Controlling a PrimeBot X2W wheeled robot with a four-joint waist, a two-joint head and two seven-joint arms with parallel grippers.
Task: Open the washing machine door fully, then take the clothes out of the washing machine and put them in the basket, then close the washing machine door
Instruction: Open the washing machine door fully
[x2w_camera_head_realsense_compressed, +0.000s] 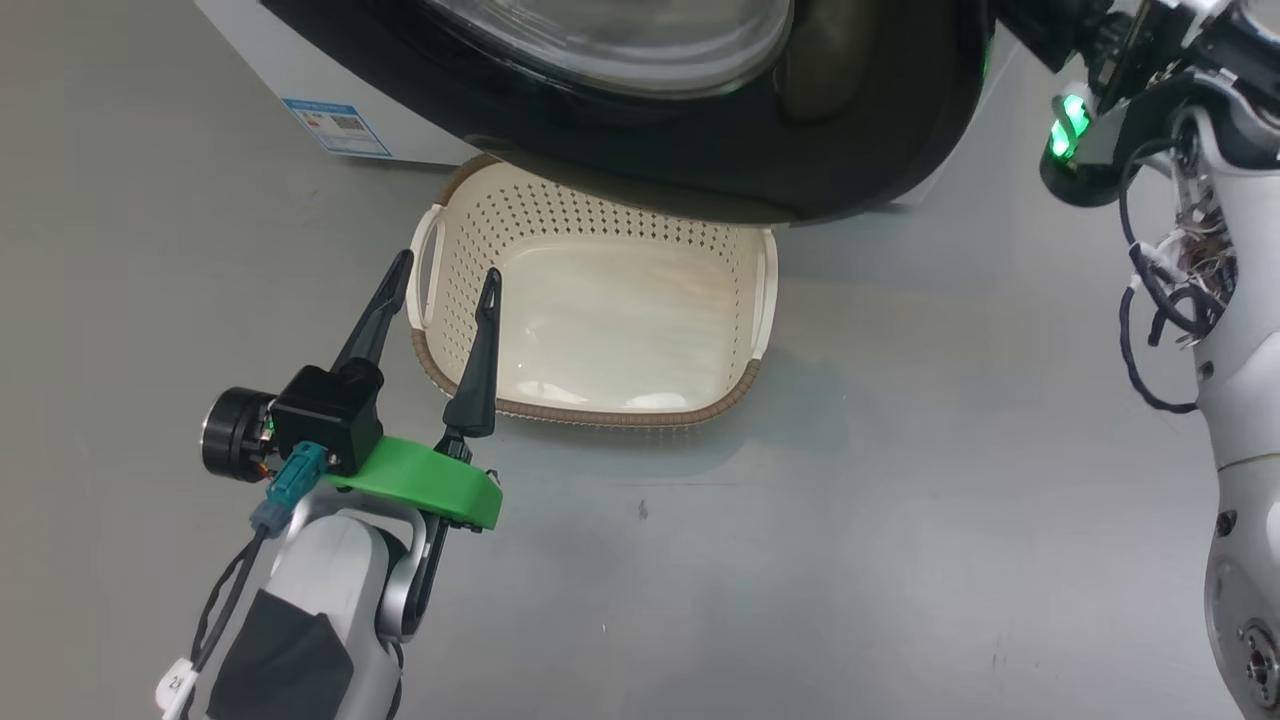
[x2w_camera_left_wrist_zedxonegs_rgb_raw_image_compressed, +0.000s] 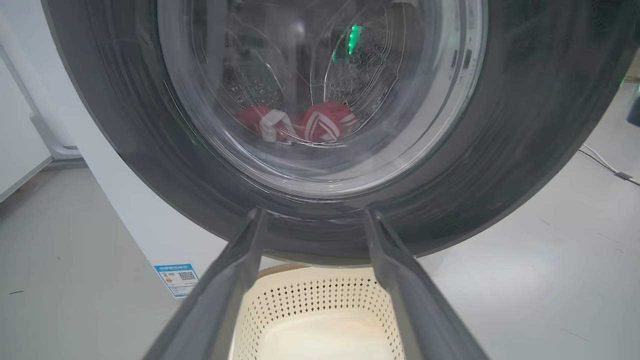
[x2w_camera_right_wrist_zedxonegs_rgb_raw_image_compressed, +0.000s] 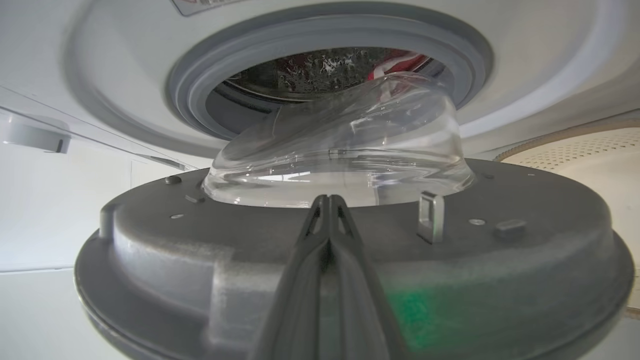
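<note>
**Desk:** Where did the washing machine door (x2w_camera_head_realsense_compressed: 850, 130) stand on your screens?

**Operator:** Partly open. In my right wrist view its grey inner side was swung away from the washing machine (x2w_camera_right_wrist_zedxonegs_rgb_raw_image_compressed: 125, 75), with the glass bowl (x2w_camera_right_wrist_zedxonegs_rgb_raw_image_compressed: 340, 145) clear of the grey gasket (x2w_camera_right_wrist_zedxonegs_rgb_raw_image_compressed: 200, 85). From the head camera the door hung over the far end of the basket (x2w_camera_head_realsense_compressed: 600, 415).

**Desk:** And the tools?

**Operator:** My right tool (x2w_camera_right_wrist_zedxonegs_rgb_raw_image_compressed: 327, 199) had its fingers pressed together with nothing between them. It pointed across the door's inner side, beside the metal latch hook (x2w_camera_right_wrist_zedxonegs_rgb_raw_image_compressed: 431, 216). I couldn't tell whether it touched the door. My left tool (x2w_camera_head_realsense_compressed: 448, 264) was spread wide and empty, one finger showing on either side of the basket's left handle (x2w_camera_head_realsense_compressed: 428, 270).

**Desk:** The clothes?

**Operator:** The clothes (x2w_camera_left_wrist_zedxonegs_rgb_raw_image_compressed: 325, 122), red with white stripes, lay in the drum (x2w_camera_left_wrist_zedxonegs_rgb_raw_image_compressed: 370, 75), seen through the glass. The basket sat empty on the floor (x2w_camera_head_realsense_compressed: 900, 500), just before the machine.
</note>
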